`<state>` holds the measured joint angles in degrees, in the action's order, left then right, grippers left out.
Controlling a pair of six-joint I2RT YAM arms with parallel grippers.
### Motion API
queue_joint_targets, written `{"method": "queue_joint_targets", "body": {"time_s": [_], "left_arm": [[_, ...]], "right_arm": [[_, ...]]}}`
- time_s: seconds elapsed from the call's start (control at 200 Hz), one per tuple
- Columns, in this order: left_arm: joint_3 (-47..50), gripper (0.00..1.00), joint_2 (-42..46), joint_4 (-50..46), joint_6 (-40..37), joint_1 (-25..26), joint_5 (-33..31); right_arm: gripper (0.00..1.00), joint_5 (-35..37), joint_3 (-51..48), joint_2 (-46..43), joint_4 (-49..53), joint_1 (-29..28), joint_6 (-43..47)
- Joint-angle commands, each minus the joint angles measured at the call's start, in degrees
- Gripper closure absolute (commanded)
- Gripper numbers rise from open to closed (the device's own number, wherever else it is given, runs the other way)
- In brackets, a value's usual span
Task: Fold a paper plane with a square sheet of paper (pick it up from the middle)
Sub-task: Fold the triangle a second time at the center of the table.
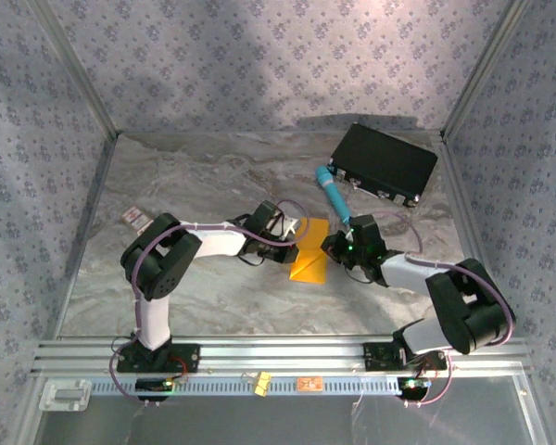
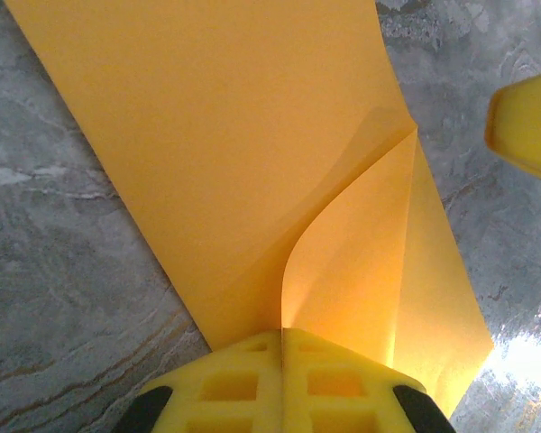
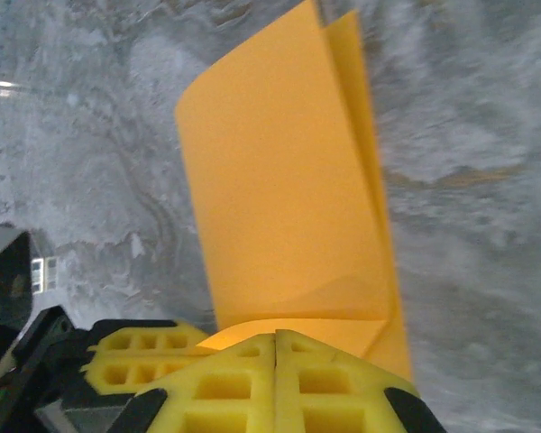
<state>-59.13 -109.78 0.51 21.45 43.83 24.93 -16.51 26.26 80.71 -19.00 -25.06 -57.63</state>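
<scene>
The square sheet of paper [image 1: 310, 257] is bright orange-yellow and folded over on itself. It is held by my left gripper at the middle of the table. My left gripper [image 1: 291, 243] is shut on one edge of it; in the left wrist view its yellow jaws [image 2: 281, 338] meet on the sheet [image 2: 225, 135], whose flap curls up from the pinch. My right gripper [image 1: 333, 248] is shut at the opposite side, its jaws [image 3: 276, 338] clear of the sheet [image 3: 279, 180]. The two grippers sit close together. A paper plane is out of view.
A black box [image 1: 385, 162] lies at the back right, with a teal pen-like cylinder [image 1: 334, 193] just in front of it, close behind my right gripper. A small white-and-red card [image 1: 132, 216] lies at the left. Patterned walls enclose the grey marbled table [image 1: 213, 287].
</scene>
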Motion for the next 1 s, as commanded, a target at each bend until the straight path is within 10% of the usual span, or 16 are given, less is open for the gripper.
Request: {"method": "queue_joint_targets", "body": {"time_s": [0.0,0.994], "left_arm": [[0.55,0.99,-2.25,-4.64,-1.02,-0.08,-0.94],[-1.21,0.94,-1.67,-5.35,0.63,-0.24,0.49]], "right_arm": [[0.96,-0.39,1.12,2.09,-0.99,-2.53,-1.17],[0.98,2.42,-2.8,10.49,-4.05,-5.94,-4.63]]}}
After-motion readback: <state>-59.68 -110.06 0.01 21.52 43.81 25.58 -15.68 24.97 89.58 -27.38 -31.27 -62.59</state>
